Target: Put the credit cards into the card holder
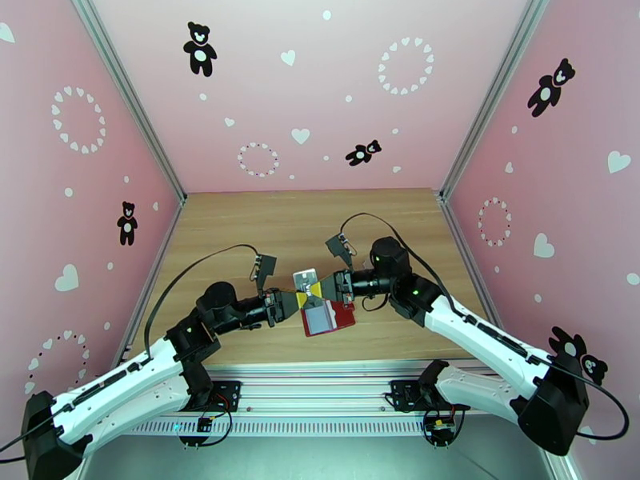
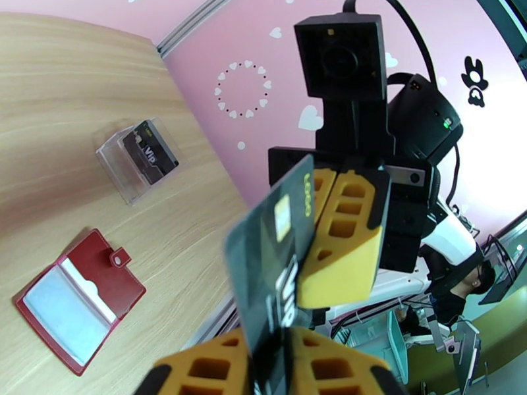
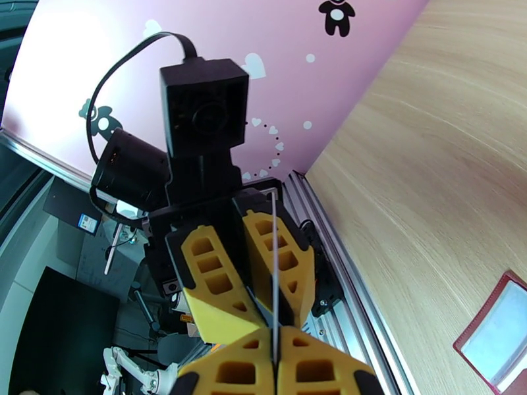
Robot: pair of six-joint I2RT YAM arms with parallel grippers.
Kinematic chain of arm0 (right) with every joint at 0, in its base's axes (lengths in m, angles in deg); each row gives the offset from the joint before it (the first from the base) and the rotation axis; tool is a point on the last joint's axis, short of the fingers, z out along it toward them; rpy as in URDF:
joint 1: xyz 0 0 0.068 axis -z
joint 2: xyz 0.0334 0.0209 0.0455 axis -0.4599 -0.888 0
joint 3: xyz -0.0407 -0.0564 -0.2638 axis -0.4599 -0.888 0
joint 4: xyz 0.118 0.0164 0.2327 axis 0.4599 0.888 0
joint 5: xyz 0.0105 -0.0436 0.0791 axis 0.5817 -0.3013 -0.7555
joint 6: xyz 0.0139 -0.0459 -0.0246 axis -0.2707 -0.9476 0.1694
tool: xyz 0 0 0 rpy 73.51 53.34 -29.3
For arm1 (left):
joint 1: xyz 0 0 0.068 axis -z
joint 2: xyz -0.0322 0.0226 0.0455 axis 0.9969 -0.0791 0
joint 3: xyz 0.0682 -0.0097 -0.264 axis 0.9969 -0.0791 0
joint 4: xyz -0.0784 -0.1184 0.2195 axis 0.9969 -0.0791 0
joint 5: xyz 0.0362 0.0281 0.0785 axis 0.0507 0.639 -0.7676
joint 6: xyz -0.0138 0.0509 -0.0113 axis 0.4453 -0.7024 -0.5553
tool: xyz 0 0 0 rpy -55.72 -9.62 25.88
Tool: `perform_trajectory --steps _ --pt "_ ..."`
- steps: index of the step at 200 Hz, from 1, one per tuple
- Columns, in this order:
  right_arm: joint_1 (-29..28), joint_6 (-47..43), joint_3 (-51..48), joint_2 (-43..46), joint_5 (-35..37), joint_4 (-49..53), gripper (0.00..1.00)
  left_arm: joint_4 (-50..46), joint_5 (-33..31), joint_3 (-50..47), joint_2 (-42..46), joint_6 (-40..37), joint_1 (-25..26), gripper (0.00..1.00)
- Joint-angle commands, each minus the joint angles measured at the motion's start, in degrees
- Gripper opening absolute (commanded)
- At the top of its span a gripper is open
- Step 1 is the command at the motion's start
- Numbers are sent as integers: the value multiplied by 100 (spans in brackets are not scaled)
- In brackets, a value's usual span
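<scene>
Nothing is stowed yet. The card holder [image 2: 125, 284] lies open on the tabletop below both grippers, its clear pockets looking empty. My left gripper [image 2: 263, 363] and right gripper [image 3: 273, 353] are each clamped on one dark grey credit card [image 2: 270, 271] held between them — gold chip, "VIP" lettering — and another card lies in a clear plastic box beyond.

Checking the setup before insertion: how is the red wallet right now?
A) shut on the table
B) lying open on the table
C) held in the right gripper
B: the wallet lies flat on the table, both halves spread, inside facing up.
</scene>
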Motion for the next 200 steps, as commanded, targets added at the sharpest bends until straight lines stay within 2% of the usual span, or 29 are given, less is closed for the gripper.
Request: perform_trajectory --steps 1,13,19,27,44,98,154,174,182,192,200 --pt "-77 45 -53 168 -72 -94 5 289 211 -45 222 102 57 12" --pt "-81 20 -45 232 20 17 28 336 313 -64 272 114 69 9" --pt "-78 -3 -50 274 46 26 35 341 334 -79 300 123 68 6" --pt "-82 -54 -59 349 34 27 40 348 361 -111 328 160 68 2" --pt "-82 -114 -100 504 3 -29 41 355 446 -142 366 235 69 0" --pt "-141 -153 -160 762 -59 -161 31 340 661 -99 356 327 81 0" --pt "-254 -208 -166 732 -54 -171 15 393 670 -108 298 363 86 0" --pt "-263 -214 -158 730 20 -111 6 360 644 -117 292 357 99 0" --pt "-266 -263 -130 714 146 43 1 204 518 -96 314 320 98 15" --pt "-248 -381 -76 664 311 330 0 -256 179 -23 355 208 99 48" --pt "-187 -454 -38 598 414 555 0 -827 -203 99 387 104 86 67"
